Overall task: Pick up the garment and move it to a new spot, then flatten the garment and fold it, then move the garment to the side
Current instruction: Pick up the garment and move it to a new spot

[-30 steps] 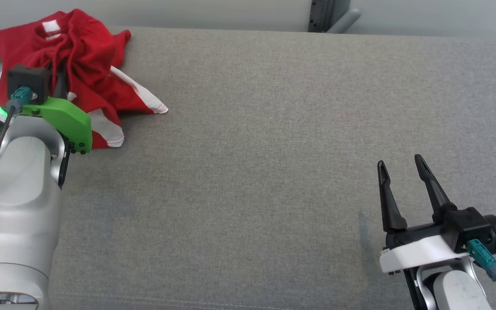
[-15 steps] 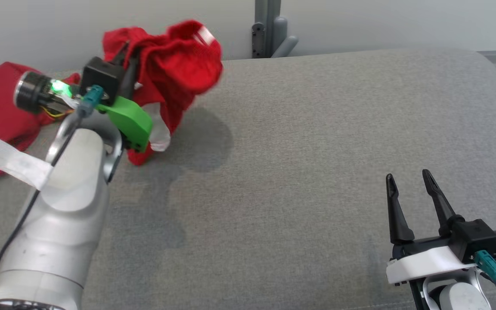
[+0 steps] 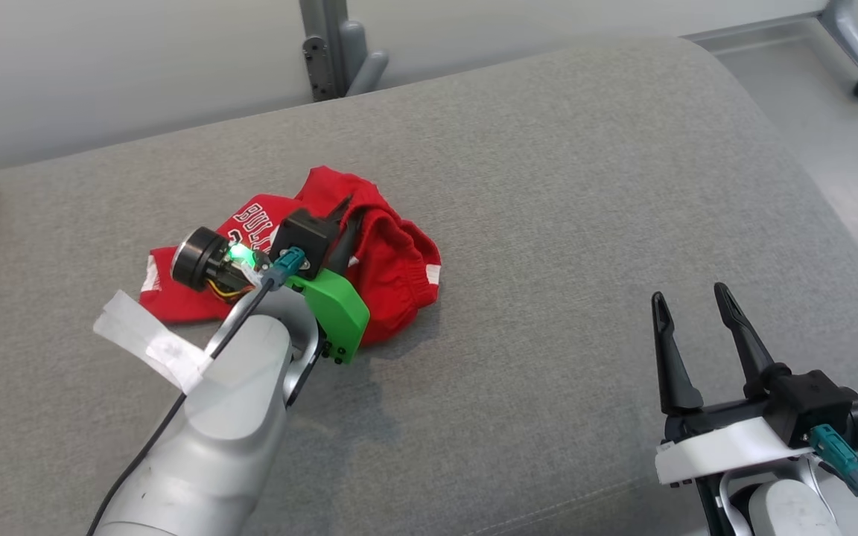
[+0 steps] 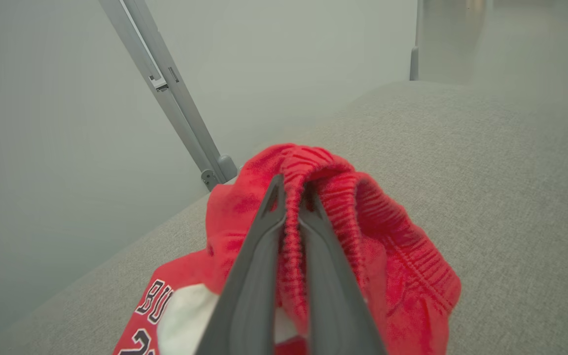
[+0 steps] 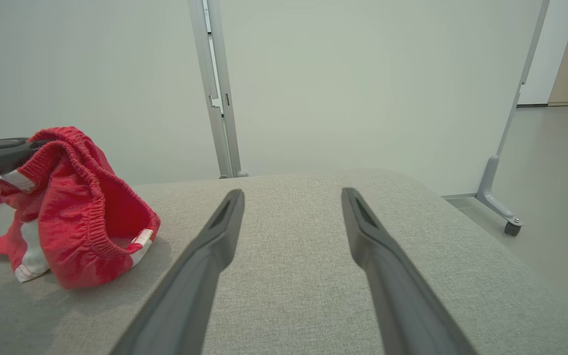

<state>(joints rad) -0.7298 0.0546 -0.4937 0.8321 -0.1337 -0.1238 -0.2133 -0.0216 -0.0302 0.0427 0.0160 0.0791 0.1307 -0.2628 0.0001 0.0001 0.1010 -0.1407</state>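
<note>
Two grippers, relocation step: left gripper [image 4: 292, 190] clamps the waistband [image 4: 313, 160] of the red shorts [image 3: 395, 257], right gripper [image 3: 690, 294] gapes empty alongside; next, probably release and flatten.

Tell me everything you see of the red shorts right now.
The red shorts look like soft knit fabric with white panels, white lettering and a ribbed elastic waistband. They are bunched, not flat. The left gripper is shut on the waistband, holding that edge up; the rest slumps on the grey cushion. Nothing else touches them.
</note>
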